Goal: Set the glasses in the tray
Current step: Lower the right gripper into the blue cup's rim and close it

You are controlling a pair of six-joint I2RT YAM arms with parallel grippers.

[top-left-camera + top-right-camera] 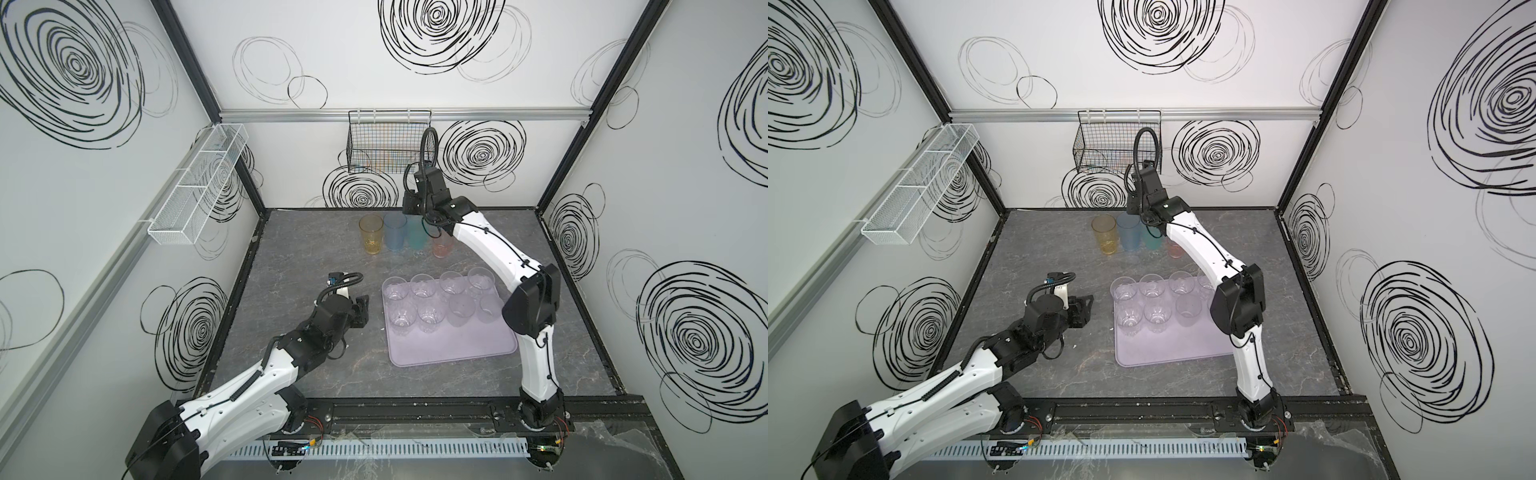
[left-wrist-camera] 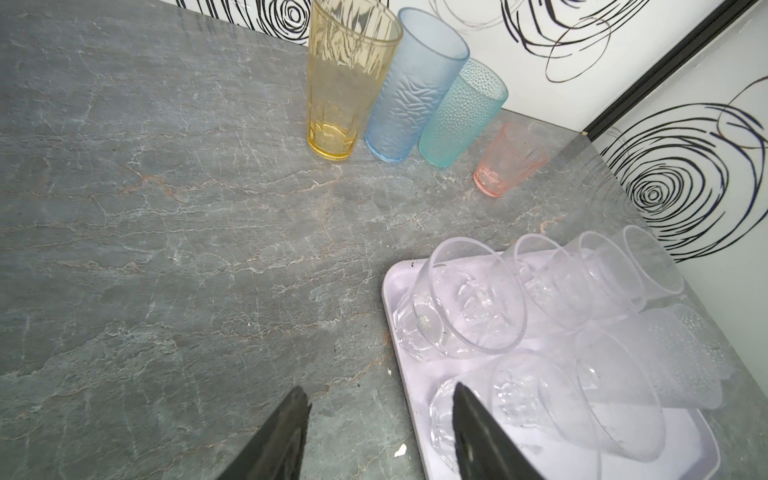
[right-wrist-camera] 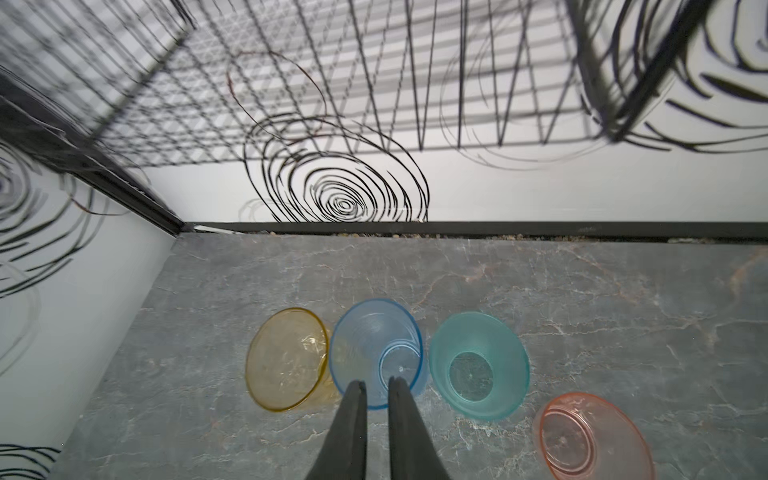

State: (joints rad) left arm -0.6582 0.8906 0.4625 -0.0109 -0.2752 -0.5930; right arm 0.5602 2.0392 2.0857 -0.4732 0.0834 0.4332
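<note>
Four tinted glasses stand in a row by the back wall: amber (image 1: 370,235), blue (image 1: 395,232), teal (image 1: 415,237) and a shorter pink one (image 1: 441,246). In the right wrist view my right gripper (image 3: 378,380) hangs above the blue glass (image 3: 374,345), its jaws nearly together with nothing between them. The lilac tray (image 1: 457,349) holds several clear glasses (image 1: 423,286) in two rows at its far end. My left gripper (image 1: 362,309) hovers open and empty over the table beside the tray's left edge (image 2: 401,286).
A black wire basket (image 1: 388,141) hangs on the back wall just above the right wrist. A white mesh basket (image 1: 199,183) lines the left wall. The right arm's elbow (image 1: 532,303) stands over the tray's right side and hides part of it.
</note>
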